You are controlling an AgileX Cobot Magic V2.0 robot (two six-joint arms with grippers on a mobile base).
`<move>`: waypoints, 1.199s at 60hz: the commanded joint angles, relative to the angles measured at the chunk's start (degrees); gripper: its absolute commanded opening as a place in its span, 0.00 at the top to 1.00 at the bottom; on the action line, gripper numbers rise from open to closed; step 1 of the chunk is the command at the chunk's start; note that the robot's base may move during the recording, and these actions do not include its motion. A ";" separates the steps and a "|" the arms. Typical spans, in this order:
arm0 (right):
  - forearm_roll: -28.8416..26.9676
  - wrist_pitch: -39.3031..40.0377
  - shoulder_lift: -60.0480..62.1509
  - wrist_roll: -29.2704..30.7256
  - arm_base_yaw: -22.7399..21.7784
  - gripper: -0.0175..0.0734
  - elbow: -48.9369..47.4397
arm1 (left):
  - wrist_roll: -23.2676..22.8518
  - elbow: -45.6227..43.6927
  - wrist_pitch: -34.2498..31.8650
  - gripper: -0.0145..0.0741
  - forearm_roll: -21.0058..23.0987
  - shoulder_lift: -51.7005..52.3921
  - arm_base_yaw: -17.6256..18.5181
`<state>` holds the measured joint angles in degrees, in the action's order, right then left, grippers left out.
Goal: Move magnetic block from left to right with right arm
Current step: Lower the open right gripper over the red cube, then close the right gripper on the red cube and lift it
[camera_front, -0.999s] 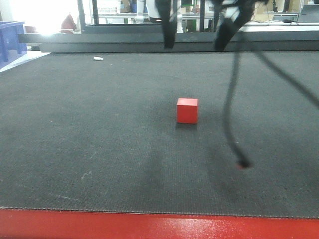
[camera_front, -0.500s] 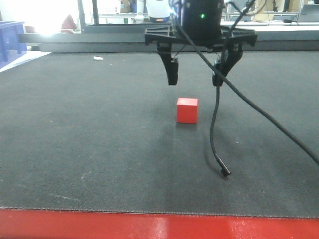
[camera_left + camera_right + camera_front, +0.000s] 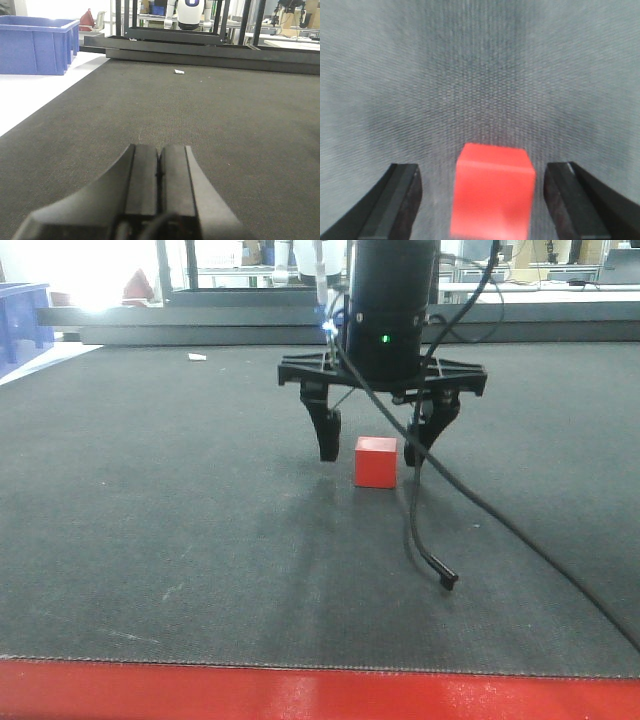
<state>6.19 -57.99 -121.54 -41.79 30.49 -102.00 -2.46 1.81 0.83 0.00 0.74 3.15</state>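
The magnetic block (image 3: 376, 462) is a small red cube resting on the dark mat (image 3: 150, 500) near the middle. My right gripper (image 3: 370, 450) hangs open over it, one black finger on each side of the cube, both clear of its faces. In the right wrist view the block (image 3: 492, 192) sits between the two fingers with a gap on either side. In the left wrist view my left gripper (image 3: 160, 155) is held well above the bare mat, pointing roughly level, its pads pressed together with nothing between them; it is out of the front view.
A loose black cable (image 3: 430, 550) trails from the right arm down onto the mat right of the block. A blue bin (image 3: 35, 42) stands off the mat at far left. A small white scrap (image 3: 197, 357) lies near the black frame rail (image 3: 200, 330) at the back.
The right gripper has come down from the top of the front view until its open fingers straddle the red block. The block has stayed put. The cable end shifted slightly.
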 commanded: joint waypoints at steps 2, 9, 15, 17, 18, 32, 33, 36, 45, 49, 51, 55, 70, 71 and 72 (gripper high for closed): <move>0.52 1.16 2.87 1.21 -0.33 0.22 -1.74 | -0.25 0.59 -5.17 0.97 0.00 0.76 0.31; 0.52 1.01 2.82 1.99 -0.33 0.39 -1.74 | -0.25 0.59 -5.17 0.97 0.00 0.76 0.31; 0.82 0.86 3.17 2.13 -0.33 0.51 -1.74 | -0.25 0.59 -5.17 0.97 0.00 0.76 0.31; 1.10 0.86 3.45 2.18 -0.33 0.53 -1.74 | -0.25 0.59 -5.17 0.97 0.00 0.76 0.31; 1.34 0.86 3.70 2.18 -0.33 0.53 -1.74 | -0.25 0.59 -5.17 0.97 0.00 0.76 0.31; 3.67 0.30 8.78 9.22 -0.52 0.53 -1.61 | -0.25 0.59 -5.17 0.97 0.00 0.76 0.31; 3.67 0.22 9.15 10.00 -0.52 0.53 -1.54 | -0.25 0.59 -5.17 0.97 0.00 0.76 0.31; 3.46 -0.45 10.48 12.61 -0.86 0.53 -1.48 | -0.25 0.59 -5.17 0.97 0.00 0.76 0.31; 2.31 -1.58 15.05 19.13 -2.50 0.53 1.12 | -0.25 0.59 -5.17 0.97 0.00 0.76 0.31; 2.26 -1.31 17.66 20.75 -3.99 0.53 3.91 | -0.25 0.59 -5.17 0.97 0.00 0.76 0.31; 2.26 -1.03 19.28 21.44 -4.72 0.53 5.83 | -0.25 0.59 -5.17 0.97 0.00 0.76 0.31; 2.26 0.09 22.14 22.65 -6.28 0.53 9.44 | -0.25 0.59 -5.17 0.97 0.00 0.76 0.31; 1.00 6.65 36.74 27.11 -14.00 0.53 27.66 | -0.25 0.59 -5.17 0.97 0.00 0.76 0.31; 0.94 7.08 38.11 27.29 -14.42 0.53 29.34 | -0.25 0.59 -5.17 0.97 0.00 0.76 0.31; 0.88 7.72 39.01 27.62 -14.83 0.53 30.44 | -0.25 0.59 -5.17 0.97 0.00 0.76 0.31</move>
<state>7.09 -54.80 -90.35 -16.41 18.20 -75.60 -2.46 1.81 0.83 0.00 0.74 3.15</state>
